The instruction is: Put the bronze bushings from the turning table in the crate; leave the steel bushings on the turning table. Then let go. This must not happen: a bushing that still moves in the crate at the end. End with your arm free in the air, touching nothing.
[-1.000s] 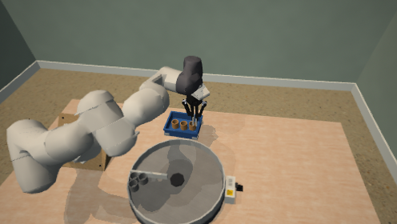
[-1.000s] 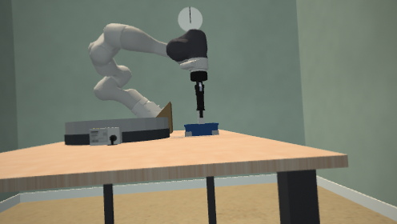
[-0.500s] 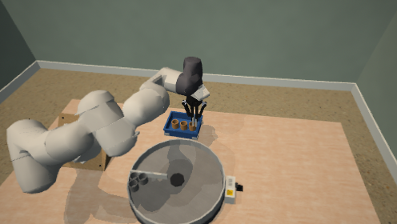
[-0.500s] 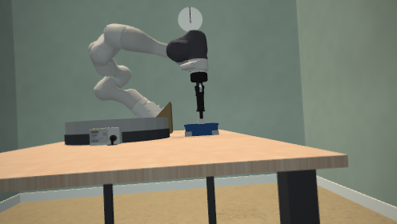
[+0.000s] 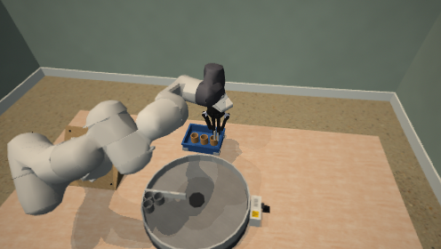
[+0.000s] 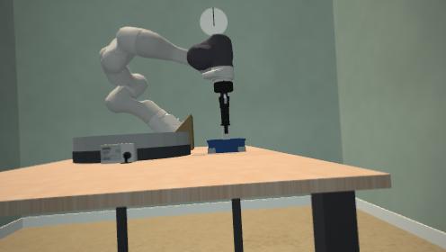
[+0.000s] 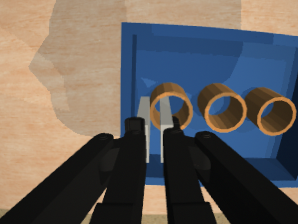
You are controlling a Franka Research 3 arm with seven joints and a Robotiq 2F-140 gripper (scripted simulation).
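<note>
Hand [image 5: 215,132] over wooden table [image 5: 320,178]

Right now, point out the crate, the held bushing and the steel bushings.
crate [image 5: 188,133]: top view, left wall.
held bronze bushing [image 7: 169,94]: wrist view, upper rim, in the tool [image 7: 153,128].
steel bushings [image 5: 152,202]: top view, middle of the cluster.

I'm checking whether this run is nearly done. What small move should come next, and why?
Probably open the claw: it is pinching the wall of the third bronze bushing, already down inside the blue crate beside two others, and only steel bushings remain on the turning table.
</note>
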